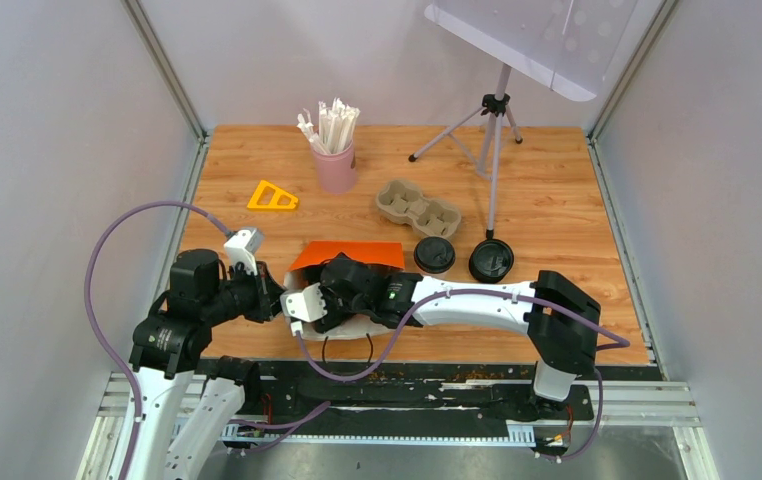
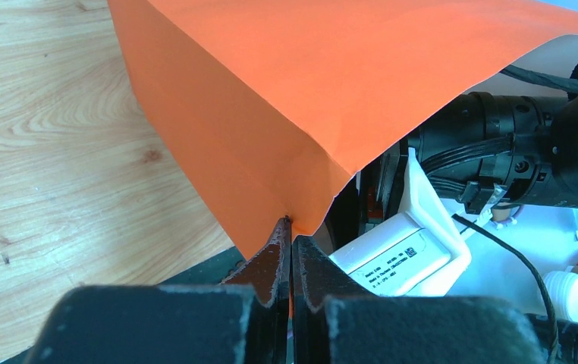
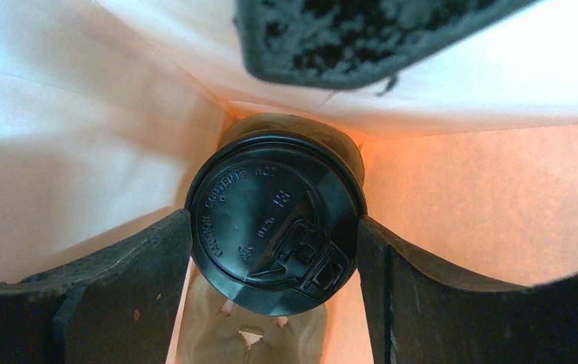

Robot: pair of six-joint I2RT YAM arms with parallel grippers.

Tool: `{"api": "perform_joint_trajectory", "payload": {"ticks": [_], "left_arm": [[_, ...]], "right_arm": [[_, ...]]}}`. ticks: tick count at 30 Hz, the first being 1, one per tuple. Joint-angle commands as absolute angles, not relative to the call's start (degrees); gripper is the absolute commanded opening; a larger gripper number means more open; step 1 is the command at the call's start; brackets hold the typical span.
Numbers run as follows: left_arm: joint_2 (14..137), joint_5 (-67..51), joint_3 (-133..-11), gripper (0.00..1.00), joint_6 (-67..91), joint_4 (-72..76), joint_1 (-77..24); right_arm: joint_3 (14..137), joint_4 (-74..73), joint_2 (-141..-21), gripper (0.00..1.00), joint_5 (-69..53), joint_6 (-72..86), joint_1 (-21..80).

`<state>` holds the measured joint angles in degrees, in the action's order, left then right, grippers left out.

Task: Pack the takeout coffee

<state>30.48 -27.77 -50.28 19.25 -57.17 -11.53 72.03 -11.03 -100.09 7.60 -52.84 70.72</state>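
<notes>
**One cup in the bag, right tool around it**

One black-lidded cup (image 3: pixel 274 227) sits inside the orange bag (image 2: pixel 331 91), dead centre in the right tool (image 3: pixel 274 254). The lid faces the wrist and the long axis runs straight ahead into the bag. The fingers stand wide against both sides of the lid, holding it. The left tool (image 2: pixel 291 250) is pinched tight on the bag's edge. Likely next: let go, then back out along that axis.

Plain pale grey walls (image 1: pixel 57 150) close the wooden counter (image 1: pixel 557 200) on three sides, and a grey tripod (image 1: pixel 496 104) carrying a white panel (image 1: pixel 527 35) stands at the back right.
</notes>
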Motion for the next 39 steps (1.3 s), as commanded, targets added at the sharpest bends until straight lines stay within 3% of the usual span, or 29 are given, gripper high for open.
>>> {"api": "perform_joint_trajectory", "payload": {"ticks": [1,12,20,33,36,39], "left_arm": [[30.0,-31.0,-50.3,0.0,20.0,-55.7,-11.6],[29.9,-30.8,-49.8,0.0,20.2,-55.1,-11.6],[29.8,-30.6,-49.8,0.0,20.2,-54.9,-11.6],[30.1,-30.3,-49.8,0.0,20.0,-55.0,-11.6],[30.1,-30.3,-49.8,0.0,19.9,-54.9,-11.6],[30.3,-30.4,-49.8,0.0,19.9,-54.8,-11.6]], "right_arm": [[73.1,-11.0,-100.5,0.72,10.0,-51.6,69.9],[73.2,-12.1,-97.5,0.9,8.1,-52.5,70.7],[75.0,-14.6,-96.0,0.92,6.5,-52.1,71.0],[76.4,-18.1,-94.5,0.81,2.5,-51.3,71.0],[76.7,-18.9,-94.2,0.71,2.0,-51.1,71.0],[76.6,-18.8,-94.0,0.52,1.1,-51.0,71.0]]}}
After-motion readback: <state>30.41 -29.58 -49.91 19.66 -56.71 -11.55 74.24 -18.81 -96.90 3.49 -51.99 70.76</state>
